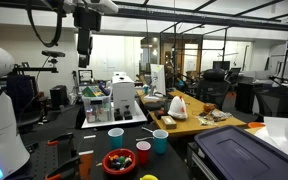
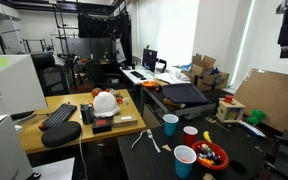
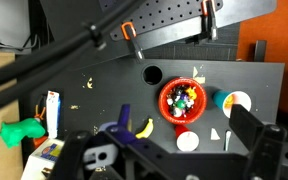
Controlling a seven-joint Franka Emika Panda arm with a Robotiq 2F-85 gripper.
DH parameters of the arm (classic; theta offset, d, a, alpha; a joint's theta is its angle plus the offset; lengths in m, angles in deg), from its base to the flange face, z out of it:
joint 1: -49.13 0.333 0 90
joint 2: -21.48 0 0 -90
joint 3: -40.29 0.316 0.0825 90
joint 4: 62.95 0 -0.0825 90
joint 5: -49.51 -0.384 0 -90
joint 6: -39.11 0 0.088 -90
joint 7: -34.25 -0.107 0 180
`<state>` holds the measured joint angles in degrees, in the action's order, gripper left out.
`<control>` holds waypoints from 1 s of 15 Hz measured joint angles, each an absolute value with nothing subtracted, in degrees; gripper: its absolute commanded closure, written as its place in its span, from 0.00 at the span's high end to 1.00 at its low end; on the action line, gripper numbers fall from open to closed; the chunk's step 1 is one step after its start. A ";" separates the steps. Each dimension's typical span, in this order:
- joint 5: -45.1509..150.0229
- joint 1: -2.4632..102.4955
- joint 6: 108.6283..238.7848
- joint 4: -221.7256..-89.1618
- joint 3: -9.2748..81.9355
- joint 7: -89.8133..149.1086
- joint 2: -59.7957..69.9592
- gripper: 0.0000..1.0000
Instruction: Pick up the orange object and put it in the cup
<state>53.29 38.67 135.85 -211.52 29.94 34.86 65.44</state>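
The end effector (image 1: 84, 48) is held high above the table (image 3: 94, 100), clear of everything on it. In the wrist view its fingers (image 3: 259, 150) are seen spread wide, with nothing between them.

The orange object (image 3: 197, 72), a small piece, is seen in the wrist view. Whether it touches the red bowl (image 3: 162, 100) cannot be told. The bowl stands about mid-table and is filled with small coloured pieces.

Three cups are set near the bowl, all upright. A teal cup (image 3: 219, 99) is just beside the bowl, and a red cup (image 3: 238, 101) is close against the teal one. A blue cup (image 3: 187, 141) is just beside the bowl.

A banana (image 3: 142, 128) lies near the red cup. A green toy (image 3: 22, 131) and a carton (image 3: 52, 108) are placed well apart from the bowl, towards a table corner. The carton is printed, but the writing is too small to be read.
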 measured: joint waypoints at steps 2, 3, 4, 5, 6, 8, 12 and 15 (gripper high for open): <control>53.22 38.67 135.91 -211.52 29.94 34.86 65.30 1.00; 53.08 38.69 136.18 -211.51 29.97 34.86 65.05 1.00; 52.83 38.75 136.72 -211.47 30.02 34.86 64.63 1.00; 52.62 38.92 137.57 -211.38 30.08 34.85 63.96 1.00; 52.43 39.13 138.69 -211.26 30.24 34.76 63.00 1.00; 51.70 39.45 141.71 -210.93 30.89 34.33 60.30 1.00; 49.91 40.37 149.73 -209.64 32.59 31.78 52.69 1.00; 49.17 40.63 156.12 -207.27 33.55 28.69 45.34 1.00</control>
